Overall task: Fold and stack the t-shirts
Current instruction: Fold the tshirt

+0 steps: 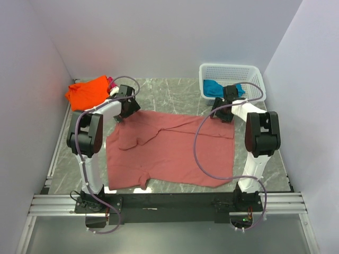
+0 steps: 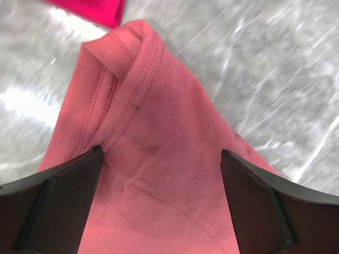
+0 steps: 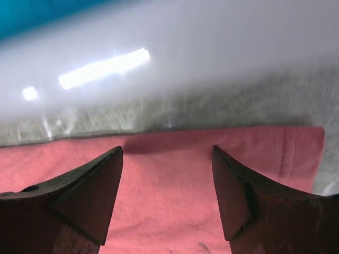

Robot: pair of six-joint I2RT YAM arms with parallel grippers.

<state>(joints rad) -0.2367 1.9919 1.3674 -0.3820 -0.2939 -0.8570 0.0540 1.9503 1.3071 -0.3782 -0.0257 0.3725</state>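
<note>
Left wrist: limp, light pink shirt (image 2: 159, 106); left pincer (image 2: 161, 153) and right pincer (image 3: 167, 149), both released, straddle hemmed edges worth pinching.

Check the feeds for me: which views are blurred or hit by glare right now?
Top external: sharp and evenly lit, no glare on the salmon-pink shirt. Left wrist: the shirt's collar is crisp, but the marble table is streaked with blur and white glare. Right wrist: the white basket beyond the shirt's edge is an out-of-focus haze with a bright glare streak.
</note>
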